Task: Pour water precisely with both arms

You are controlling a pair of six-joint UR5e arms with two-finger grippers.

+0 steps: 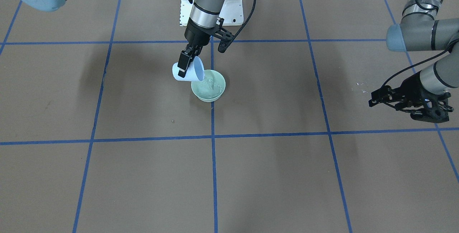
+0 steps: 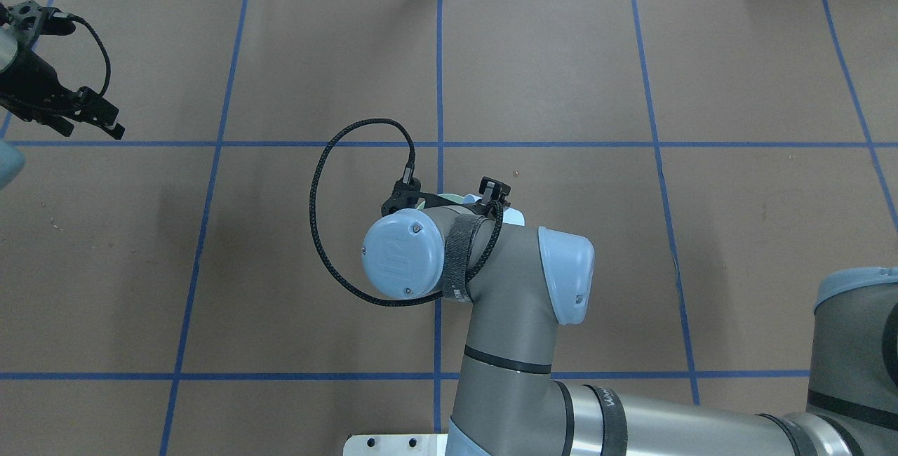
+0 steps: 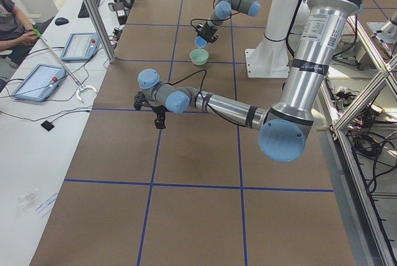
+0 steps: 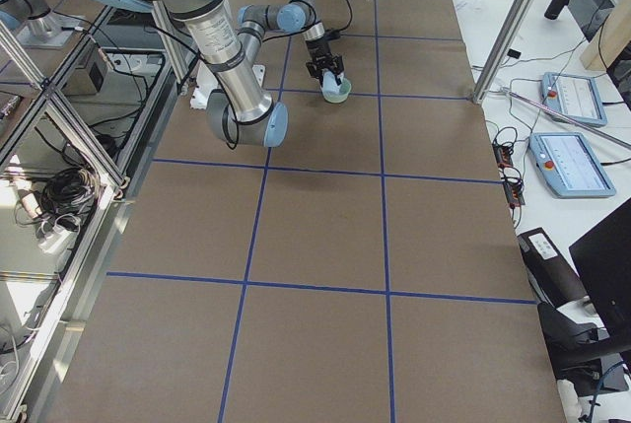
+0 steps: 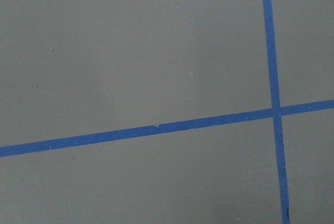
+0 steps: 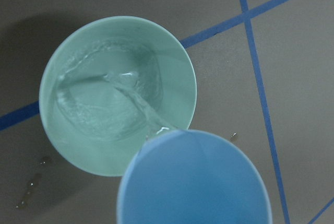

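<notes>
Pale blue cup [image 1: 193, 73] tipped over the mint-green bowl [image 1: 218, 91], water [image 6: 138, 101] running

The right claw [image 1: 188, 69] was clenched on the tilted cup, its lip over the bowl's rim, and the water fell into the bowl in a thin stream. Stray droplets [image 6: 34, 182] lay on the table [image 1: 272, 93] beside it, so a steeper tilt would likely overshoot. The left claw [image 1: 374, 101] hung well apart, wide open.

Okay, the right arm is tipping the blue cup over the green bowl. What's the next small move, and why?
Probably hold the tilt while nudging the lip a little inward. The right end effector has the blue cup sending a thin stream of water from just above the green bowl rim, and droplets already lie on the table outside it.
</notes>
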